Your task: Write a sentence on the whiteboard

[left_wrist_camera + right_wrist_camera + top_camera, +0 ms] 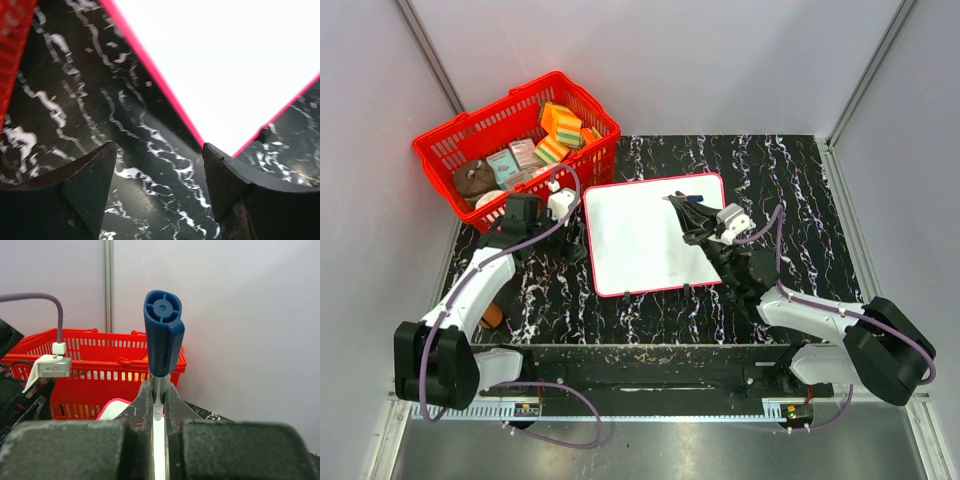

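Black tabletop point(800, 190) veined with white ran between pale walls, with both arm bases along its near edge. At its middle lay the whiteboard point(645, 245), flat and red-framed. Its far left corner sat close to a red basket point(485, 140) that held sponges point(560, 125) and small boxes.

The left tool point(576, 238) stood just beside the board's left edge, low over the tabletop. In its wrist view the two dark fingers point(85, 190) were spread wide and gripped nothing, with only marbled surface showing in the gap. A corner of the board pointed toward that gap, its red rim ending just past the tip of the finger on the right of the view. Whether that finger touched the frame could not be told. A strip of the red basket showed at the far left of the same view.

The right tool point(686, 215) reached in over the far right part of the board, close to its far edge. Its fingers were pressed together on a marker point(163, 337), pinching the slim pale barrel, and the thick blue end stood up above them toward the wrist camera. White board surface showed in the narrow slit below the grip. Whether the marker's tip met the board could not be made out.
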Robot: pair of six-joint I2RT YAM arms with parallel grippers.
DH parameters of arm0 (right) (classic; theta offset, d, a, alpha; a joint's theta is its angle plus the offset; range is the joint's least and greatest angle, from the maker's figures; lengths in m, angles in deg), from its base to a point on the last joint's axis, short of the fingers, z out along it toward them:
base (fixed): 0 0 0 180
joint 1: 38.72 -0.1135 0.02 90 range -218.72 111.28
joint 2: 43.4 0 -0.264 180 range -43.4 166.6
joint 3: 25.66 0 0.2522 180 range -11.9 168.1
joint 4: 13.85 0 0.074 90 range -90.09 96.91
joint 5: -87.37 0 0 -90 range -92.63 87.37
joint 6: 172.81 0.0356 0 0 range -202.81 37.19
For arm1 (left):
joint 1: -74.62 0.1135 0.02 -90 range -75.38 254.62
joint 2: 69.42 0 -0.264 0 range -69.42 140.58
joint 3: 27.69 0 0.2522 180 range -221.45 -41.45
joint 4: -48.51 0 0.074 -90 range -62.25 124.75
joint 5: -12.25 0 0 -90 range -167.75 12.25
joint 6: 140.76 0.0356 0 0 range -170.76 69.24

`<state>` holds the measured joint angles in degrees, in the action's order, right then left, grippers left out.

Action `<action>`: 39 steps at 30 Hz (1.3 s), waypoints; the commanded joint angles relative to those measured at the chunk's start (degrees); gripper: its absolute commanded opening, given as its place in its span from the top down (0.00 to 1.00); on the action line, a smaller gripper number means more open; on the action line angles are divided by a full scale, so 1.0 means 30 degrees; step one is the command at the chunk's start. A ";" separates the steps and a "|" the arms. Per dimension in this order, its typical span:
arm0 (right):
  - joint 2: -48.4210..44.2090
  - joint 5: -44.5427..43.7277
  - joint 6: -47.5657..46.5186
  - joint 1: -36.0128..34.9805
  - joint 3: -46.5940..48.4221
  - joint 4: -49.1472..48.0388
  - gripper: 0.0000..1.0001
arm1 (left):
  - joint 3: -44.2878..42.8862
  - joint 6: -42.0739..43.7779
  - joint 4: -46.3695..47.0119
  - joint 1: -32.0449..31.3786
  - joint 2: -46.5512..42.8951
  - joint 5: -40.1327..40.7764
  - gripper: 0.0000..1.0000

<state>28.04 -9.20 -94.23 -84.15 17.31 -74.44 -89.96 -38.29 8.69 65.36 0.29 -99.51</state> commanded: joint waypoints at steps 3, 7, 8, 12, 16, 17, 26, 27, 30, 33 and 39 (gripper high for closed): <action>0.0181 -0.0038 -0.0032 -0.0062 0.0106 -0.2552 1.00 | -0.0939 0.0004 0.0252 0.0594 -0.0066 -0.7037 0.25; 0.0298 0.0167 0.0027 -0.0062 0.0165 -0.2464 1.00 | -0.1232 -0.0493 0.0571 0.1325 0.1194 -0.7803 0.25; 0.0327 0.0168 0.0027 -0.0062 0.0194 -0.2464 1.00 | -0.1232 -0.0465 0.0660 0.1415 0.1544 -0.7922 0.25; 0.0503 0.0343 0.0203 -0.0091 0.0311 -0.2405 1.00 | -0.1378 -0.0698 0.1362 0.1416 0.2454 -0.7427 0.25; 0.0708 0.0635 0.0408 -0.0091 0.0487 -0.2347 1.00 | -0.1817 -0.0875 0.1743 0.1416 0.3626 -0.7658 0.28; 0.0766 0.0695 0.0466 -0.0062 0.0516 -0.2347 1.00 | -0.1818 -0.0904 0.1919 0.1416 0.3831 -0.7804 0.28; 0.1556 0.1924 0.0964 -0.0062 0.0780 -0.2405 1.00 | -0.2023 -0.0700 0.2769 0.1416 0.5092 -0.8127 0.33; 0.1587 0.2042 0.1023 -0.0062 0.0838 -0.2376 1.00 | -0.1994 -0.0728 0.2799 0.1387 0.5180 -0.8302 0.33; 0.1880 0.2653 0.1111 -0.0062 0.0956 -0.2347 1.00 | -0.1964 -0.0524 0.2945 0.1357 0.5473 -0.8655 0.35; 0.2172 0.3242 0.1432 -0.0062 0.1189 -0.2318 1.00 | -0.1994 -0.0377 0.2887 0.1328 0.5649 -0.8568 0.36; 0.2291 0.3069 0.1434 -0.0062 0.1191 -0.2230 1.00 | -0.2140 -0.0261 0.2887 0.1182 0.6088 -0.8890 0.37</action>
<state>35.06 -0.92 -90.43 -84.15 18.82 -74.42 -93.96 -40.34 15.05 69.41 17.78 -123.14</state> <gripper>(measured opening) 0.068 0.634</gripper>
